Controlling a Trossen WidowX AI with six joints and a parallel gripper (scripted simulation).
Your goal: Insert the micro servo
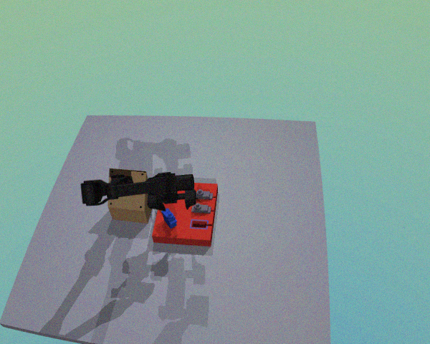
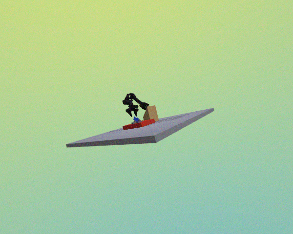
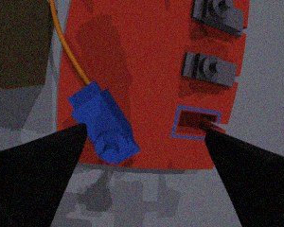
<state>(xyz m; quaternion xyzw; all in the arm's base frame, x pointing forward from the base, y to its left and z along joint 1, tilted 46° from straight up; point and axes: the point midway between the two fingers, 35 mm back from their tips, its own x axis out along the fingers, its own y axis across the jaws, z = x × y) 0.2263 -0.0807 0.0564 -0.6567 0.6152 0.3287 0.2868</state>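
The blue micro servo [image 1: 168, 218] [image 2: 136, 119] [image 3: 104, 123] rests on the red deck [image 1: 181, 236] [image 2: 148, 123] [image 3: 151, 57], turned at an angle, outside the pocket. Its round shaft end faces the wrist camera at the lower right of its body; an orange cable [image 3: 66, 47] runs from its other end toward the upper left. The empty pocket [image 1: 198, 224] [image 3: 191, 120] has a blue outline and a side notch at the deck's edge. My gripper [image 1: 175, 208] [image 2: 134, 116] [image 3: 149, 132] is open and empty above the deck. In the wrist view, the servo is near the left finger and the pocket near the right.
Two grey servos [image 1: 204, 194] [image 1: 201, 208] [image 3: 220, 14] [image 3: 210, 68] sit in the deck in a row with the pocket. A tan block [image 1: 130, 213] [image 2: 153, 112] [image 3: 19, 43] stands beside the deck, under the arm. The grey table [image 1: 266, 222] [image 2: 116, 139] carries everything.
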